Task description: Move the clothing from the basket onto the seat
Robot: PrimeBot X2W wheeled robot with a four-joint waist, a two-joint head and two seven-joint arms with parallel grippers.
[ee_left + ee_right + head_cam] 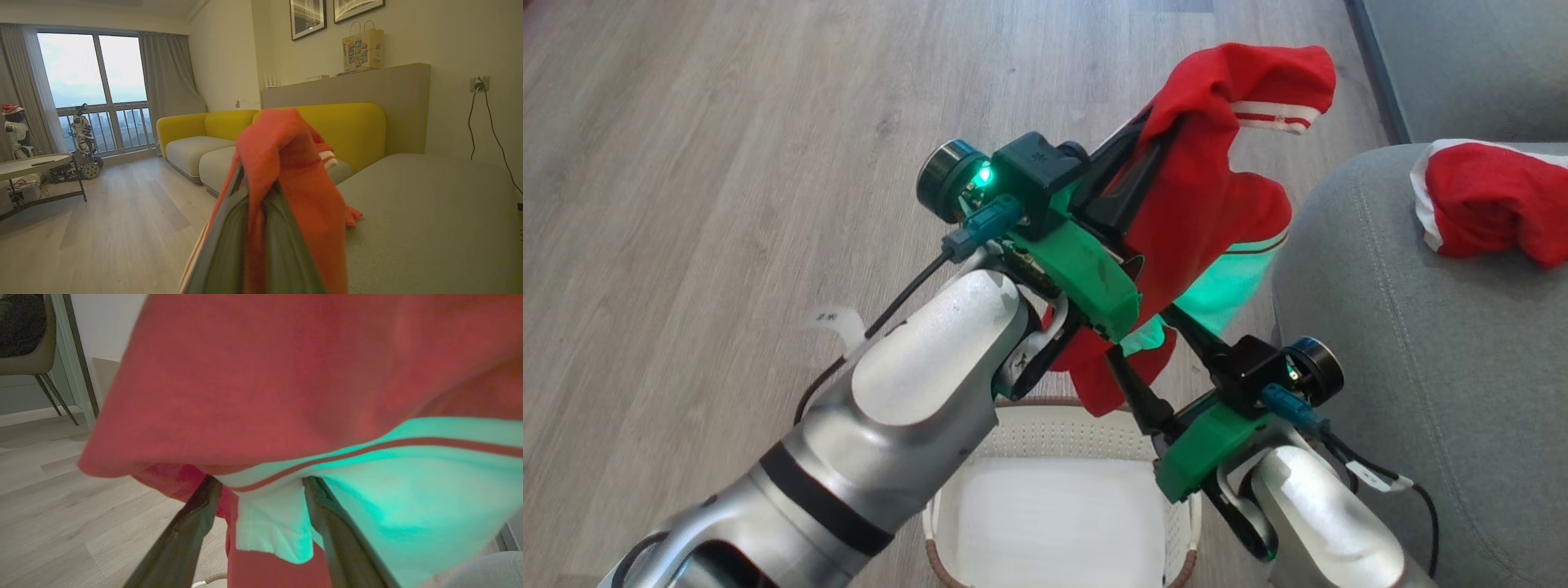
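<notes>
Red clothing (1209, 204) hangs clamped in my left fingers (226, 249), right fingers (184, 539) spread around it; another garment (1486, 204) already lies on the seat (1421, 367).

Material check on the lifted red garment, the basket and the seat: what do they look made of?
Red garment: soft matte knit-like cloth; it hangs in limp folds, with a white striped cuff.
Basket: probably moulded white plastic; smooth walls with rows of small holes, brown woven-look rim, possibly also plastic.
Seat: grey woven upholstery, matte, with a stitched seam; the filling cannot be told.
</notes>
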